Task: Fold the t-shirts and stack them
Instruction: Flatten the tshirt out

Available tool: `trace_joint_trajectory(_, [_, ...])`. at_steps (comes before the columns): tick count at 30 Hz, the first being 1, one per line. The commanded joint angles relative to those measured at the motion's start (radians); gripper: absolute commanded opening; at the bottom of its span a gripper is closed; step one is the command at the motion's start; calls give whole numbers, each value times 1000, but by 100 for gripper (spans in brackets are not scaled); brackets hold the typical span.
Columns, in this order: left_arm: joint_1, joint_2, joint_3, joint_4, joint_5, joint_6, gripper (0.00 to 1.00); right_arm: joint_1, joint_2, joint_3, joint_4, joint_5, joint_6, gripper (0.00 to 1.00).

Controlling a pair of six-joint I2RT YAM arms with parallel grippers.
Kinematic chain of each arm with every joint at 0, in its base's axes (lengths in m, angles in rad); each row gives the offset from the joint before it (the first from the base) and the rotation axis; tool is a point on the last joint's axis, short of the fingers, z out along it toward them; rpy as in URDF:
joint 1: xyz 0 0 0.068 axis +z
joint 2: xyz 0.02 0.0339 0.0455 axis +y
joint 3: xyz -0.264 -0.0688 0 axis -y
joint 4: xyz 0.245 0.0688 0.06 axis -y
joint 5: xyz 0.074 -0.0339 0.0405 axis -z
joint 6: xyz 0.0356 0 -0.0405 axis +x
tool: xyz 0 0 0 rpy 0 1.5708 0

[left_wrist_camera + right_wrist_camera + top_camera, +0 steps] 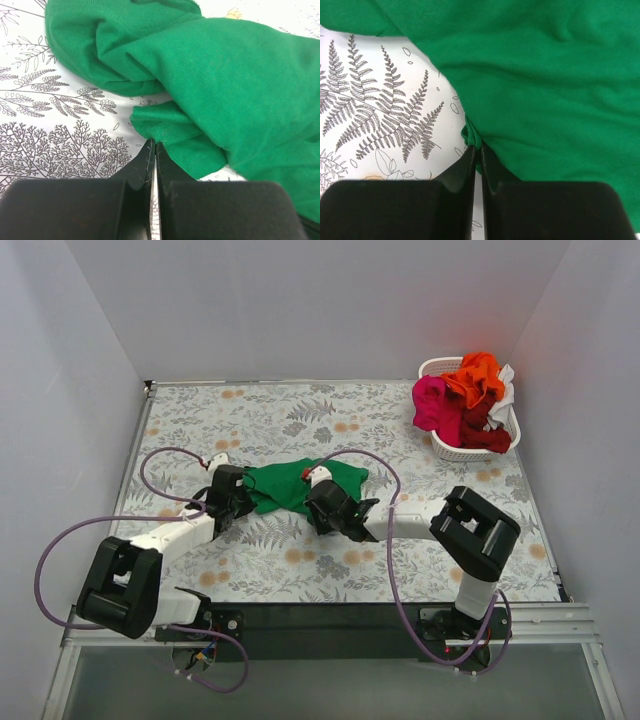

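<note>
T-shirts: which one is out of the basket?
The green t-shirt: it alone lies crumpled on the table; the other t-shirts are heaped in the basket.

The table [300, 570] has a pale surface printed all over with grey ferns and leaves, with small orange blooms scattered among them. A white basket [452, 448] stands on it at the far right corner. Well to the left of the basket and nearer the front, about mid-table, lies a green t-shirt [290, 487]. It is crumpled into soft folds rather than spread flat (the wrist views show its near edge bunched and rolled against the printed ferns). Shirt and basket are well apart.
</note>
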Motion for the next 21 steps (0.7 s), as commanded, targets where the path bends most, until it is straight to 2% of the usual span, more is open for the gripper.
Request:
trace_joint_trajectory(1, [3,-69,46,-38,-26,16,0,-2,-4,7,-73,113,-13,1])
trace_joint_trajectory(12, [3,-228,105,-97,-40,3,0,-64,-406,-28,-239,394,-110,1])
trace_joint_trajectory(21, [2,-285,104,-119,-59,-20,0,-150,-581,-106,-297,501,-125,1])
